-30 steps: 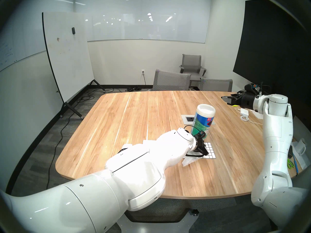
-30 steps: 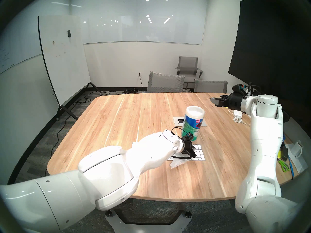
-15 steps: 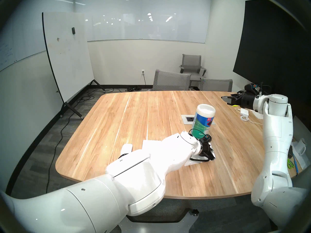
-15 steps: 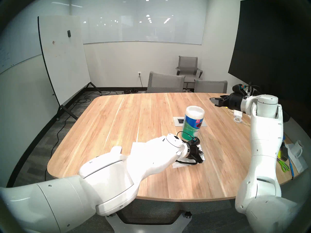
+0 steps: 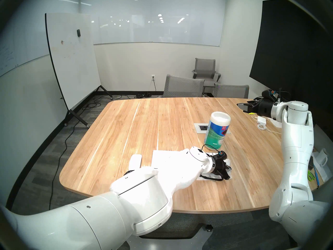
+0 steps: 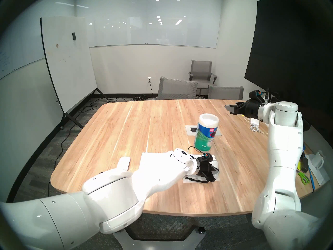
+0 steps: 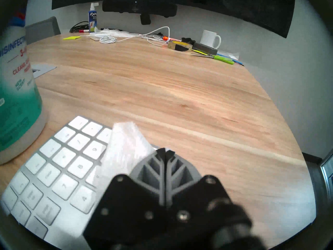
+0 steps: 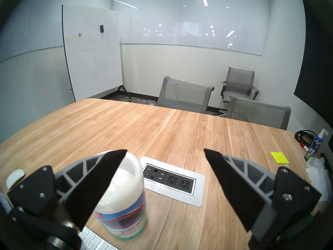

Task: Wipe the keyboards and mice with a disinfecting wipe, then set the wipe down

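The white keyboard (image 7: 59, 164) lies near the table's front edge, and my left arm hides most of it in the head views, where only its left end (image 5: 160, 157) and a few keys at its right end show. My left gripper (image 7: 165, 151) is shut on the disinfecting wipe (image 7: 124, 150), low over the keyboard's right end by the number pad. The wipe (image 5: 203, 177) spreads flat under the gripper (image 5: 227, 173). The white mouse (image 5: 135, 160) sits left of the keyboard, untouched. My right gripper (image 8: 164, 150) hangs open and empty above the table's far right (image 5: 243, 107).
A wipes canister (image 5: 217, 130) stands just behind the keyboard's right end. Behind it lies a power outlet panel (image 5: 201, 128). A power adapter with cable (image 5: 261, 119), a mug (image 5: 322, 156) and scissors (image 5: 310, 177) crowd the right edge. Chairs stand at the far side.
My left gripper slid right along the keyboard and then toward the near edge, dragging the wipe with it. The arm's shift uncovered the mouse and the keyboard's left end. The right arm stayed still.
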